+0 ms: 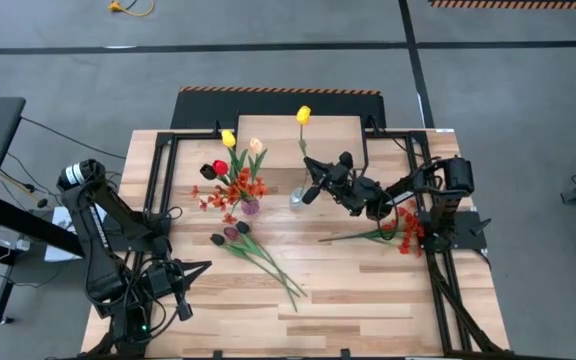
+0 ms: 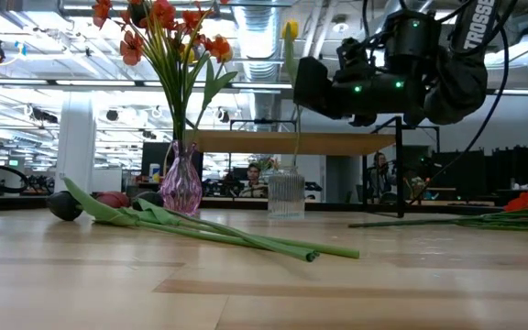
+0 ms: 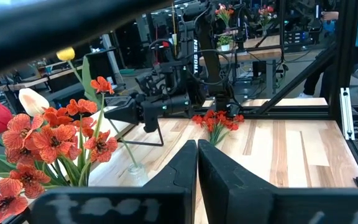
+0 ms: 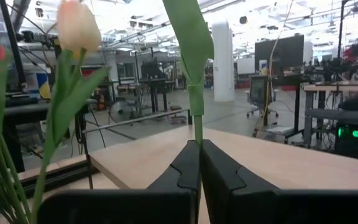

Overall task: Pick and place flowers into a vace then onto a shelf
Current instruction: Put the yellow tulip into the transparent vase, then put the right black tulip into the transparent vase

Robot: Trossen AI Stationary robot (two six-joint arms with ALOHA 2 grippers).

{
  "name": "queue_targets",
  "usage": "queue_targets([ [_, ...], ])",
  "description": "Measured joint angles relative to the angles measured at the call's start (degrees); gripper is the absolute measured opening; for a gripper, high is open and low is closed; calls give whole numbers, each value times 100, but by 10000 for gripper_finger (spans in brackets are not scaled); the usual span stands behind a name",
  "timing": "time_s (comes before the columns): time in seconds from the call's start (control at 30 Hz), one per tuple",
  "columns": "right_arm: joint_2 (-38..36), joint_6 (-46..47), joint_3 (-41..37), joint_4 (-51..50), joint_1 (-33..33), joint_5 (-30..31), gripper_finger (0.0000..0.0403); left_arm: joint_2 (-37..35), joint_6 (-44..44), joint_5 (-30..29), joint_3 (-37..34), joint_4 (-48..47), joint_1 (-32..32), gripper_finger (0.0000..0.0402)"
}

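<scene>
From above, the right gripper [image 1: 315, 187] was clamped on the stem of a yellow tulip [image 1: 303, 115] standing in a clear ribbed vase [image 1: 297, 199] near the table's centre, the bloom leaning toward twelve o'clock over the shelf [image 1: 268, 140]. At nine o'clock of it a pink vase [image 1: 251, 207] held a bouquet [image 1: 231, 178]; loose tulips [image 1: 258, 252] lay at six, an orange-red spray [image 1: 405, 229] at three. The left gripper [image 1: 182, 300] waited shut and empty at the table's seven o'clock corner.

At table height, that light vase [image 2: 286, 193] looked easy to tip: I judged a sideways tug on the tall stem would topple it. The plank tabletop [image 2: 264, 284] was smooth pale wood; beyond it was a lit workshop with desks.

The left wrist view showed its fingers [image 3: 173, 177] pressed together, the bouquet [image 3: 48, 146] close by.

The right wrist view showed the stem [image 4: 197, 121] pinched between closed fingers [image 4: 182, 174]; a careless release might fling the stem out.
</scene>
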Motion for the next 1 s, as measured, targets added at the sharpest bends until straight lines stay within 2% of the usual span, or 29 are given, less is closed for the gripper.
queue_targets([
  [0.27, 0, 26, 0, -48, -7, -22, 1, 0, 1, 2, 0, -1, 0, 0],
  [0.43, 0, 27, 0, -46, 40, -23, 17, 0, 0, 2, 0, -1, 0, 0],
  [0.8, -2, 12, 0, -21, 264, -63, 122, 0, 2, 39, 0, -3, 0, 0],
  [1.0, -2, -452, 0, -47, 573, 160, 168, 0, 0, 48, 0, -3, 0, 0],
])
